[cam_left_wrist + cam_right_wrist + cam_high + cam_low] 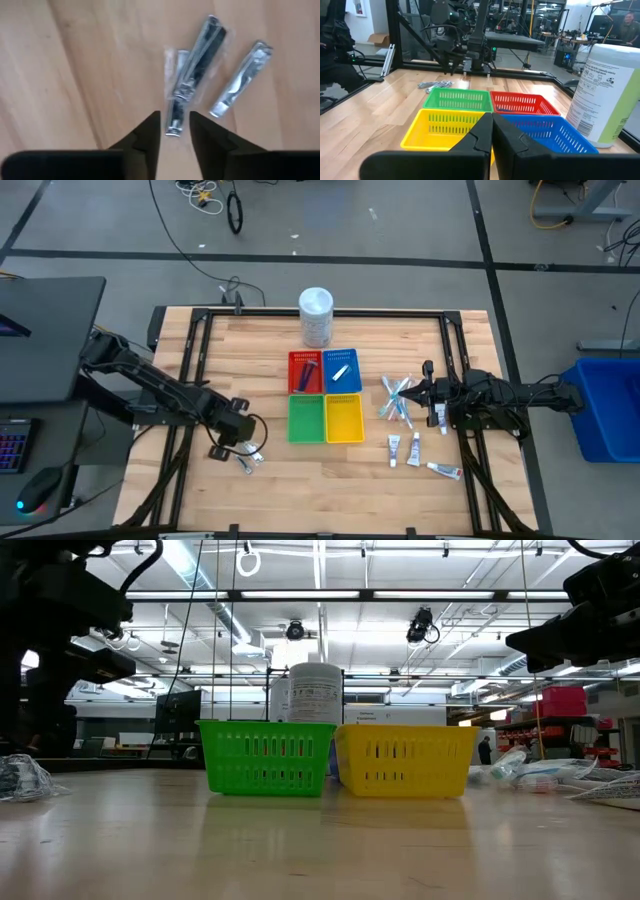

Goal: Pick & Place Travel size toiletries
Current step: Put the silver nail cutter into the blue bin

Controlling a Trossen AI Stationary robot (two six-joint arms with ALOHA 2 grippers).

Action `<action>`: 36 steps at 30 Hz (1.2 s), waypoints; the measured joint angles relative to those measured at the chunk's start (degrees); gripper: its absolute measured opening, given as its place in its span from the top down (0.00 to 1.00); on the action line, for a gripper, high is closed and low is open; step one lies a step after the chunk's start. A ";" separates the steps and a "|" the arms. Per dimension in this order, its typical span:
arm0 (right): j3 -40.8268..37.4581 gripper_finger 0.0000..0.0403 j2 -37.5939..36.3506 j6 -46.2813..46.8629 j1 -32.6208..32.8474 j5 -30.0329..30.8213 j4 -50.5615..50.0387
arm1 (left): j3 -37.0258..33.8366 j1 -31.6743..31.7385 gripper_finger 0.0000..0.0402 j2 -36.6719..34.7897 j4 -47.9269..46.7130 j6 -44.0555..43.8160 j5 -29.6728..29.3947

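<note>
Now | left claw (174, 131) apart, poised over silvery sachets (195, 75) on desk (180, 480) left of trays | right claw (491, 131) together, waiting | watch: overlapping sachets could make you pinch two or skid one aside

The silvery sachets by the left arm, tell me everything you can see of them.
The sachets are clear, crinkly packets, each holding a slim metal piece that looks like a nail clipper. Three show in the left wrist view: two overlap, and the third lies apart beside them. All lie flat on the wooden table, left of the green tray. The left gripper hovers above with jaws parted.
</note>
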 joint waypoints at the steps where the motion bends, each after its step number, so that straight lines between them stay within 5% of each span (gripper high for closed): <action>1: 0.00 0.97 0.00 0.02 -0.01 0.00 0.00 | 0.00 -0.19 0.68 0.00 -0.02 -0.66 -0.33; 12: 0.00 0.97 0.00 0.01 -0.02 0.00 0.00 | -1.29 -1.69 0.48 2.92 0.87 -5.53 0.09; 36: 0.00 0.97 0.02 0.00 -0.01 0.00 0.00 | -4.55 -2.30 0.59 7.65 5.99 -7.31 0.60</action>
